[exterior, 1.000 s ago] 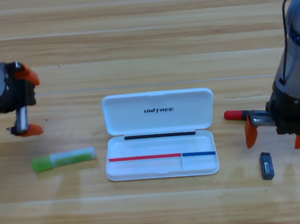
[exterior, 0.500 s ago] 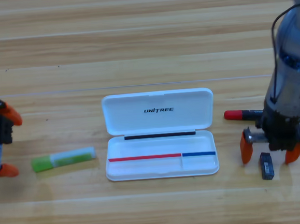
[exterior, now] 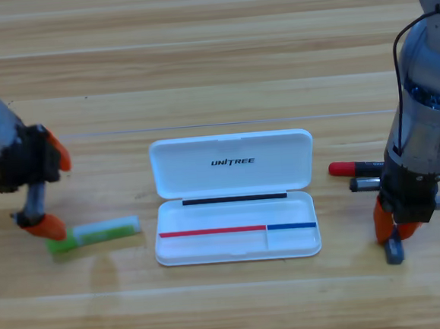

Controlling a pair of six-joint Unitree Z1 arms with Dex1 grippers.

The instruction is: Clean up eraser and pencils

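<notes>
Wooden planks of the table (exterior: 212, 58) run left to right under my view. Nearest me on the right, the right gripper (exterior: 397, 230) points straight down and its 2 orange jaws have closed in on the eraser (exterior: 394, 250), a small dark block of which I see only the near end poking out below the jaw tips. Level with it in the middle lies the white case (exterior: 234, 198), lid flipped back flat, its tray holding nothing. To the left of the case lies the green pencil (exterior: 94, 235), a short bright green stick with a translucent white cap, nearly level, green end pointing left. My left gripper (exterior: 42, 186) hangs above that green end with its jaws spread wide, the lower orange tip at or just over the end of the stick. Further back on the right, the black pencil (exterior: 355, 168) shows its red cap beside the case lid, the barrel running under the right arm
</notes>
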